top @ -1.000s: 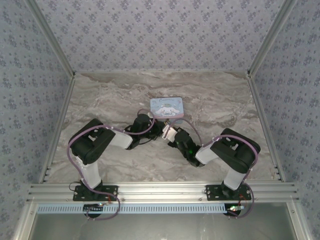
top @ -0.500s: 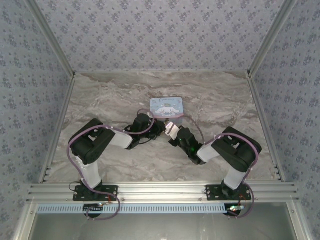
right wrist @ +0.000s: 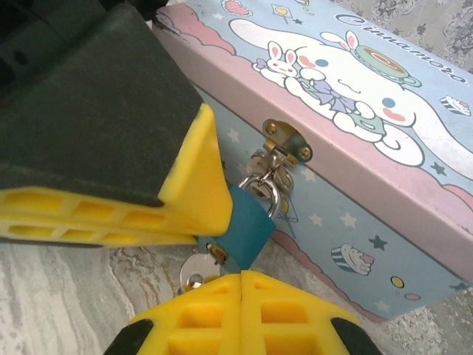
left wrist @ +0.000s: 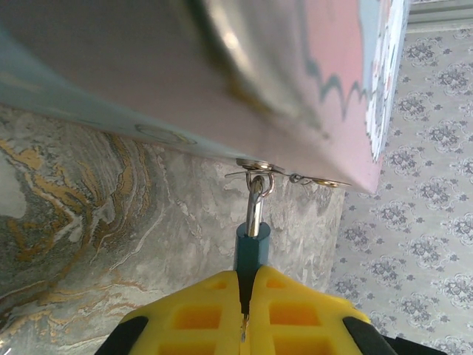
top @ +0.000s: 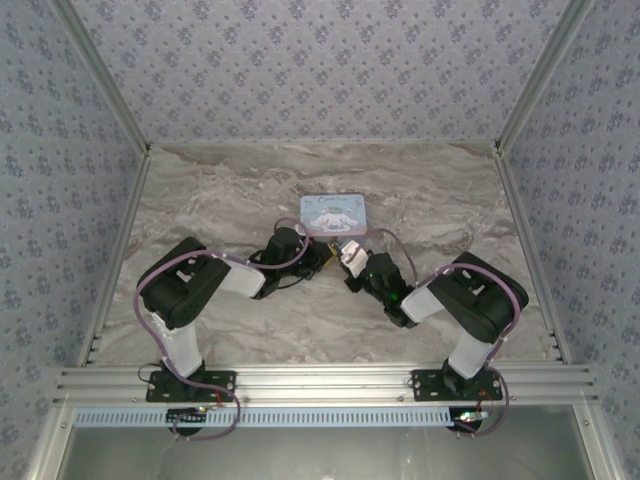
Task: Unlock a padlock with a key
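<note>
Since a second ago, the right arm has swung a bit toward the right side of the table. The right gripper has turned a bit but is about as far from the tin box as before. The left arm looks the same as before.

The tin box is light blue with a pink rim and a cartoon bunny on the lid. It sits in the far half of the table, about midway between the left and right edges. The two grippers meet at its near side.

The padlock is small and blue. It hangs on the near wall of the tin box. Its thin metal shackle goes through a little metal clasp under the lid.

The left gripper is closed tight on the padlock. In the left wrist view, the blue body sticks up from between its yellow fingers. The shackle reaches up to the tin.

The right gripper is closed, and its two yellow fingers are pressed together just under the padlock. The key is silver. Its round head sits right above those fingertips, and its other end touches the bottom of the padlock. I cannot tell if the right gripper is pinching the key or only touching it. The shackle is closed into the padlock body.
</note>
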